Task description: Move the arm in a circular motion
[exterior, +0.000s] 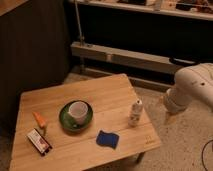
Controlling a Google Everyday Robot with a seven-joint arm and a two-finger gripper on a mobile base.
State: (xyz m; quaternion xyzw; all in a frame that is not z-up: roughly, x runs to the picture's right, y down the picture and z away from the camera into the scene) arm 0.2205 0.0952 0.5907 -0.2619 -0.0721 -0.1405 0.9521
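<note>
arm (196, 89): right of the tabletop (107, 92), past its edge
gripper (167, 118): points down, near white bottle (135, 113), not touching; grip state cannot tell
cup (77, 111): on green saucer (65, 121)
blue sponge (107, 139): near edge

- The arm (196, 86) was cream-white, built of thick, rounded tube segments with a smooth shell.
- The broad upper segment narrowed into a slimmer segment below it.
- The undersides of the segments were in shadow.
- The gripper (167, 118) was a pale, tapered tip at the arm's lower end, just beyond the right edge of the table (115, 95).
</note>
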